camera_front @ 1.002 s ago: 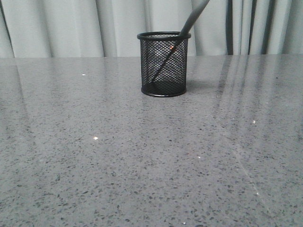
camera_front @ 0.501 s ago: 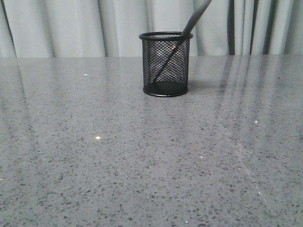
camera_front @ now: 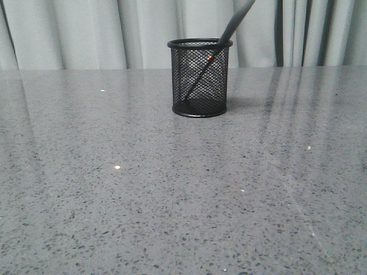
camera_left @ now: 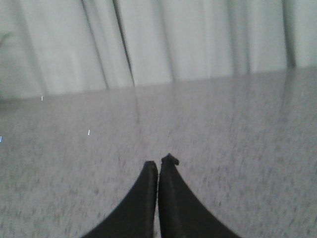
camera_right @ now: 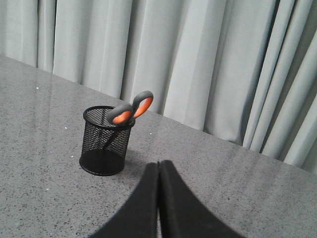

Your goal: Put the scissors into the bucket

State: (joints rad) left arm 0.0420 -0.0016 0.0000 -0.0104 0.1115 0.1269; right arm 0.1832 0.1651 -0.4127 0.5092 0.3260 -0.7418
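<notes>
The bucket point(camera_front: 200, 78), a black wire-mesh cup, stands upright at the back middle of the grey table. The scissors point(camera_front: 232, 23) stand in it blades down, leaning to the right over the rim, grey handle sticking out above. In the right wrist view the bucket point(camera_right: 106, 141) holds the scissors point(camera_right: 131, 110), whose orange-lined loops show above the rim. My right gripper point(camera_right: 159, 163) is shut and empty, apart from the bucket, over bare table. My left gripper point(camera_left: 160, 162) is shut on nothing above bare tabletop. Neither gripper shows in the front view.
A grey speckled table point(camera_front: 172, 189) stretches across the front view. Pale pleated curtains point(camera_front: 86, 31) hang behind its far edge, close behind the bucket.
The front view shifts by a few pixels between frames; the bucket and scissors keep the same pose.
</notes>
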